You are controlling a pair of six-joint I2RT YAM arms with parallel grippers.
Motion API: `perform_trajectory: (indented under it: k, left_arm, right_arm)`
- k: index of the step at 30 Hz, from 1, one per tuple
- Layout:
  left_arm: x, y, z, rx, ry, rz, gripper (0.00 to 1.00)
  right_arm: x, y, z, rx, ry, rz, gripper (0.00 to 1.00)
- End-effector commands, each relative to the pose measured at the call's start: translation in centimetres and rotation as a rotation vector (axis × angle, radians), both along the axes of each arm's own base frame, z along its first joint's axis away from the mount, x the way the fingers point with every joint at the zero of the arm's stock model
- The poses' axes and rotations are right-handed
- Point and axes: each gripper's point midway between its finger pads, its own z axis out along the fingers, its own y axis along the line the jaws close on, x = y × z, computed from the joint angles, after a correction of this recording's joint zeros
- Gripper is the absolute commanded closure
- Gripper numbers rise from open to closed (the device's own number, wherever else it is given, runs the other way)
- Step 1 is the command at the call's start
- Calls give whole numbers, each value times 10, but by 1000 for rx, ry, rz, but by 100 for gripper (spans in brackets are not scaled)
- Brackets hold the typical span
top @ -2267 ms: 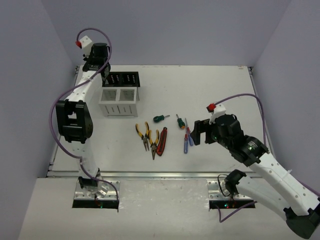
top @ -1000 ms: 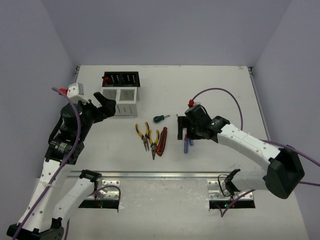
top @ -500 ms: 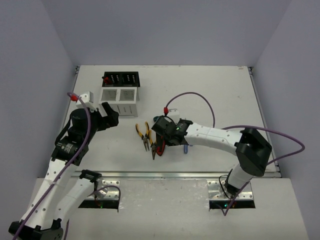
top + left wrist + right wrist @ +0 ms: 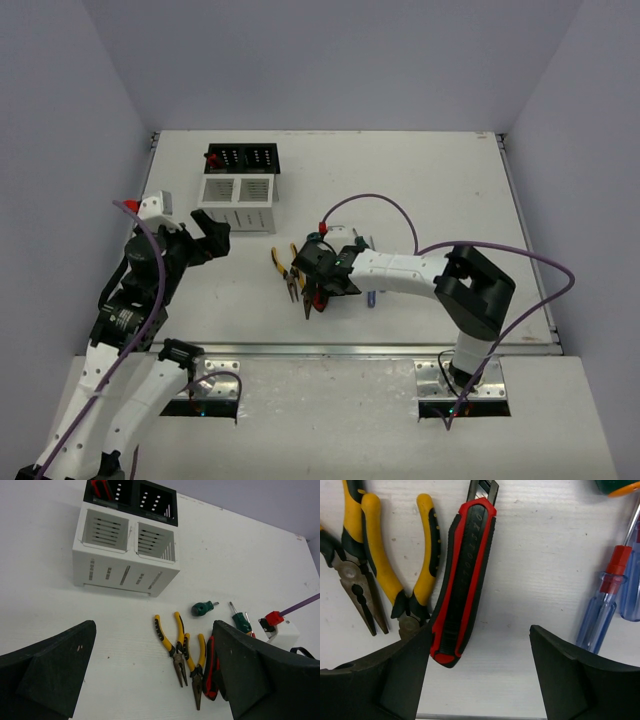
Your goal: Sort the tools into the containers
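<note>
The red-and-black cutter (image 4: pixel 464 580) lies on the table with its lower end between my right gripper's (image 4: pixel 480 676) open fingers, close to the left finger (image 4: pixel 380 680). Two yellow-handled pliers (image 4: pixel 395 575) lie just left of it. Red and blue screwdrivers (image 4: pixel 612 592) lie to its right. In the top view the right gripper (image 4: pixel 318 282) covers most of the cutter (image 4: pixel 317 301). My left gripper (image 4: pixel 214 235) hangs open and empty near the white slotted bin (image 4: pixel 238 203), with the black bin (image 4: pixel 242 158) behind. The left wrist view shows the pliers (image 4: pixel 170 637) and a stubby green screwdriver (image 4: pixel 202 608).
A red-handled item (image 4: pixel 100 487) stands in the black bin's (image 4: pixel 150 500) left compartment. The white bin's (image 4: pixel 125 572) two compartments show nothing inside. A green-handled screwdriver (image 4: pixel 241 621) lies right of the stubby one. The table's front edge (image 4: pixel 330 348) runs just below the tools.
My right gripper has swung left from the screwdrivers to over the cutter, and its fingers have narrowed a little. The left arm has shifted, and its gripper has opened.
</note>
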Motion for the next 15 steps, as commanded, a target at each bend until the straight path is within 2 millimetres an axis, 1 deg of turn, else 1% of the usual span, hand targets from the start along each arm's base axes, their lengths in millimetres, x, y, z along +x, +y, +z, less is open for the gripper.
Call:
perform_trajectory:
  k: [1, 5, 7, 9, 12, 15]
  left_arm:
    - [3, -2, 7, -6, -27, -6, 0]
    - [2, -1, 8, -6, -33, -2, 0]
    - [2, -2, 8, -7, -33, -4, 0]
    - [3, -2, 8, -7, -32, -6, 0]
    - [3, -4, 7, -6, -27, -12, 0]
    - [2, -5, 8, -9, -31, -16, 0]
  right_arm:
    - [12, 19, 6, 61, -49, -21, 22]
    - [13, 21, 3, 60, -47, -22, 25]
    - [13, 20, -3, 47, -40, -29, 26]
    - [14, 17, -8, 25, -38, -45, 28]
    - [9, 9, -18, -2, -20, -69, 32]
    - [5, 4, -22, -5, -13, -79, 37]
